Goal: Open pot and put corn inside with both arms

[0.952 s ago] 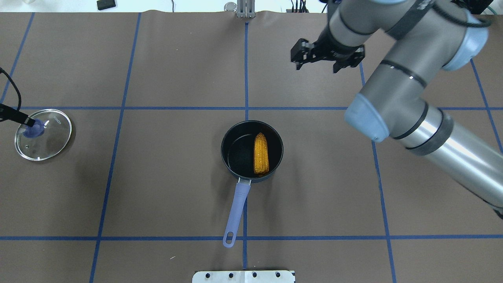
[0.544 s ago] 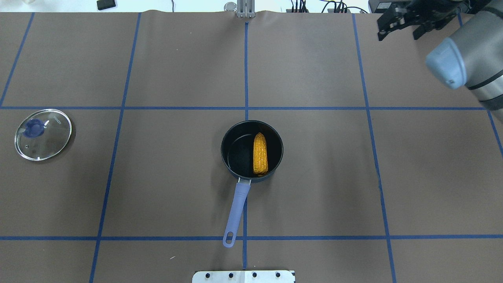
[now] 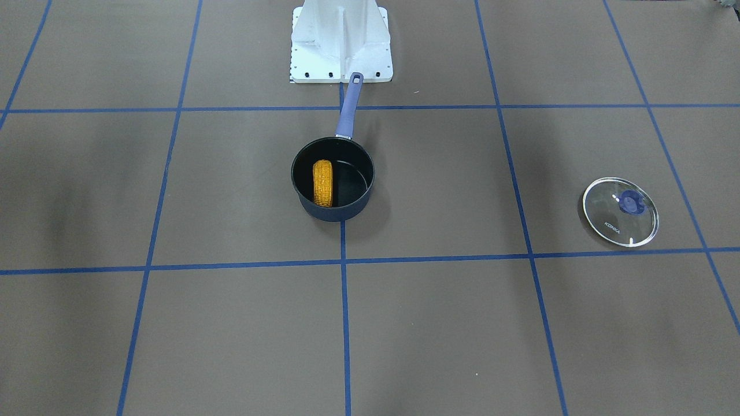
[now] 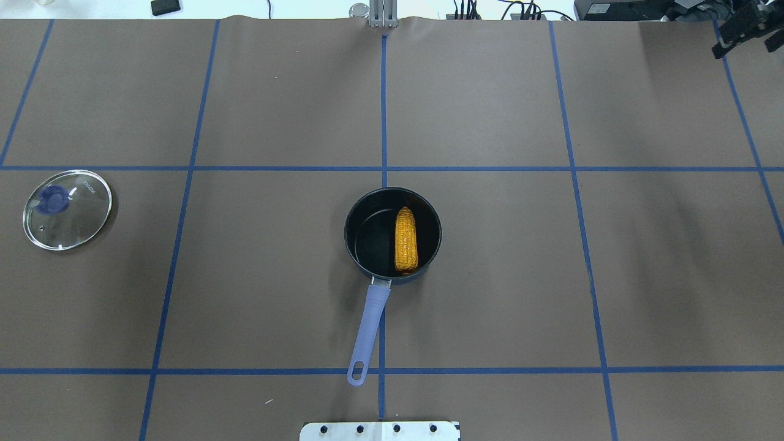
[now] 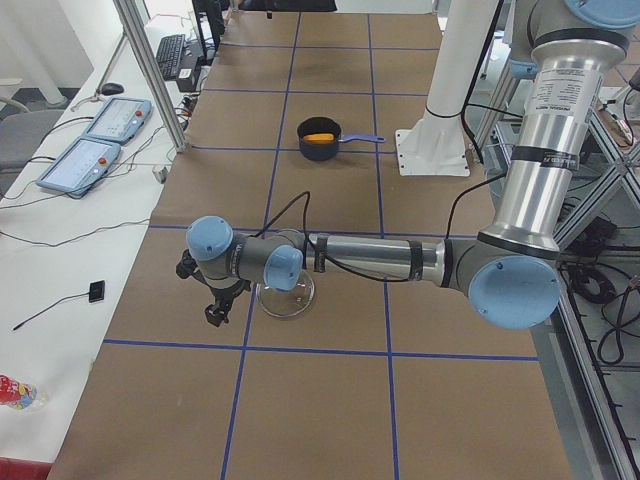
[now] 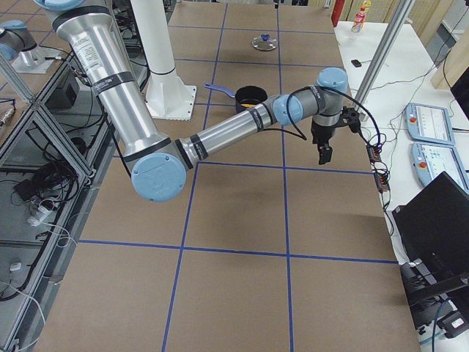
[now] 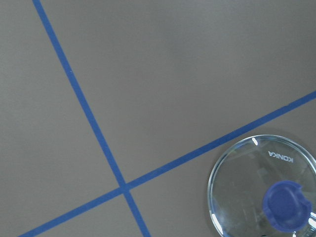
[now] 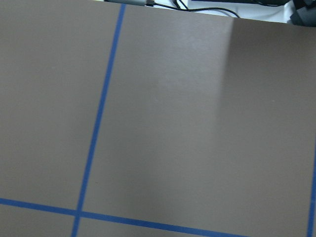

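Observation:
The dark navy pot (image 4: 367, 211) stands open at the table's middle, its periwinkle handle (image 4: 369, 324) pointing at the robot base. The orange-yellow corn (image 4: 406, 239) lies inside it on the right side; it also shows in the front view (image 3: 323, 183). The glass lid (image 4: 67, 209) with its blue knob lies flat on the table at far left, also in the left wrist view (image 7: 247, 173). My right gripper (image 4: 742, 48) hangs open and empty at the far right corner. My left gripper (image 5: 215, 310) hovers just beyond the lid, open and empty.
The white base block (image 4: 380, 430) sits at the near edge behind the pot handle. Blue tape lines grid the brown table cover. Control tablets (image 5: 100, 120) lie on the side bench past the table's far edge.
The left gripper has let go of the lid's knob and drawn off out of the overhead view. The right arm has swung from above the table's back right to the far right corner.

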You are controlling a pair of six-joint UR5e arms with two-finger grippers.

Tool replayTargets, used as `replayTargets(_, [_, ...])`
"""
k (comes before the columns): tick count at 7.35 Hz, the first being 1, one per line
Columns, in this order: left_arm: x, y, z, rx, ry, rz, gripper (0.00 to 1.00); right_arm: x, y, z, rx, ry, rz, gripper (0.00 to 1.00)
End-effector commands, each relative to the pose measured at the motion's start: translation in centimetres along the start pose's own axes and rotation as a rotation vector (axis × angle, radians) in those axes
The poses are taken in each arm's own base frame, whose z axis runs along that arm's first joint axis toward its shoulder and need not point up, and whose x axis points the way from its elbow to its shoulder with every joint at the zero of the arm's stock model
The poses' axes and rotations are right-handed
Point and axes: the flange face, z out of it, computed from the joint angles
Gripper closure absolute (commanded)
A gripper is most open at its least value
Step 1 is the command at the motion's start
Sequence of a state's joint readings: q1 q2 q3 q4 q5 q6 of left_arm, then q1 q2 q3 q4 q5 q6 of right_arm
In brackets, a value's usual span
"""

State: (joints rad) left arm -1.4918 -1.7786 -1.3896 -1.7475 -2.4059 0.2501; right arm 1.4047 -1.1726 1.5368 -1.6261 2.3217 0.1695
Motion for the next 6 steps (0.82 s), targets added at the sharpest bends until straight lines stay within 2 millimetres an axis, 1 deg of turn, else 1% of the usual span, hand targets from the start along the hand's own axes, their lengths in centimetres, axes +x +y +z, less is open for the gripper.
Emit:
replayTargets(1, [-3.0, 1.1, -0.9, 0.006, -0.010, 0.009, 0.02, 8.4, 3.7, 0.6, -0.029, 0.001, -0.029, 0.00])
replayTargets(2, [-4.0, 1.7, -2.0, 0.023, -0.018, 0.002, 0.02, 10.9, 5.2, -0.3, -0.018, 0.009, -0.004, 0.00])
replayTargets(3, [-4.8, 2.4, -2.5, 0.027, -0.026, -0.005, 0.02, 12.3, 6.1, -0.7, -0.013, 0.014, 0.014, 0.00])
replayTargets(4, [-5.3, 3.0, -2.2, 0.021, -0.022, -0.020, 0.02, 13.4, 7.3, 0.0, -0.025, 0.014, 0.039, 0.00])
replayTargets(5, [-5.2, 2.8, -2.4, 0.024, -0.024, -0.015, 0.02, 13.6, 7.7, 0.1, -0.023, 0.017, 0.034, 0.00])
replayTargets(6, [-5.2, 2.7, -2.4, 0.025, -0.024, -0.014, 0.02, 14.5, 9.1, 1.1, 0.003, 0.018, 0.014, 0.00])
